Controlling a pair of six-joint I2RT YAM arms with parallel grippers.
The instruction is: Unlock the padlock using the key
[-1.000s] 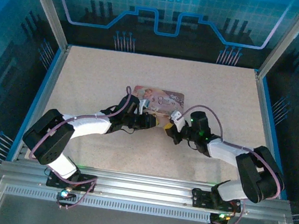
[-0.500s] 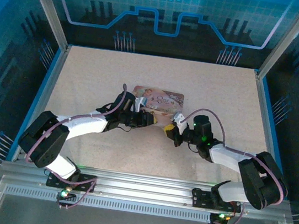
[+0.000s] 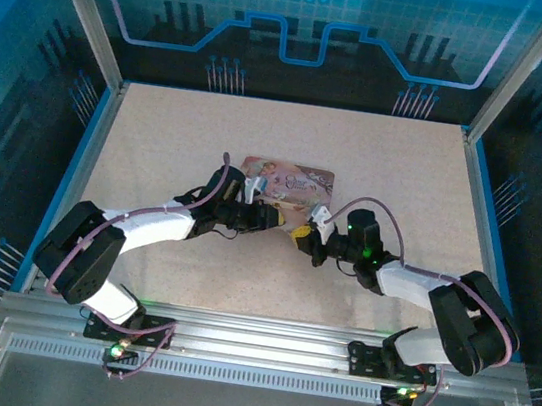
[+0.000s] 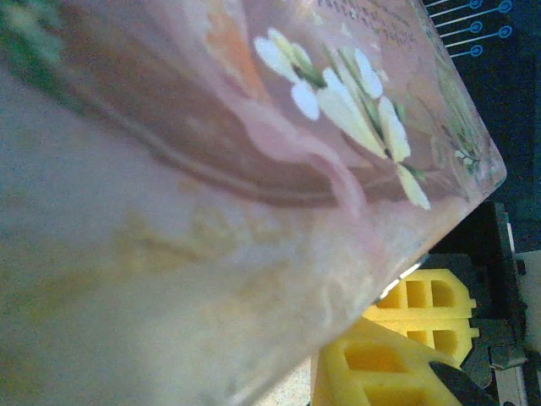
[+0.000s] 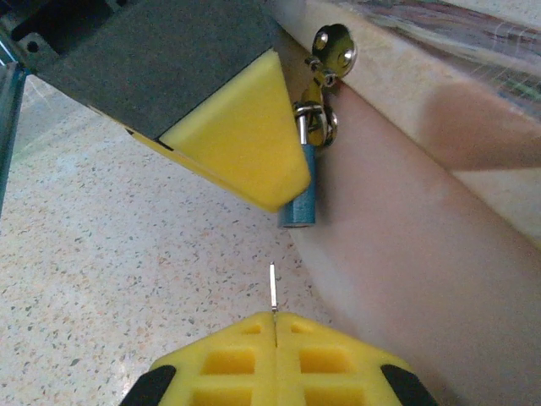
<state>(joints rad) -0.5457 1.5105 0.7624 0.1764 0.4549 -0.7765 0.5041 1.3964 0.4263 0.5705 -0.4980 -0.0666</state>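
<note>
Two grippers sit nose to nose just in front of the pink tin (image 3: 290,178)! On the right wrist view, the right gripper (image 5: 275,326) is clamped tight on the key (image 5: 273,289), a thin sliver poking up from the seam between its closed fingers, aimed at the padlock (image 5: 299,203) but not touching it. That padlock hangs against the tin's wall from a shiny hasp (image 5: 334,46). The left gripper (image 3: 271,218) has one yellow finger right against the lock, but I cannot tell whether it is clenched or released.

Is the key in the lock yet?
Out. In the right wrist view, a clear gap shows between the padlock and the tip of the key.
</note>
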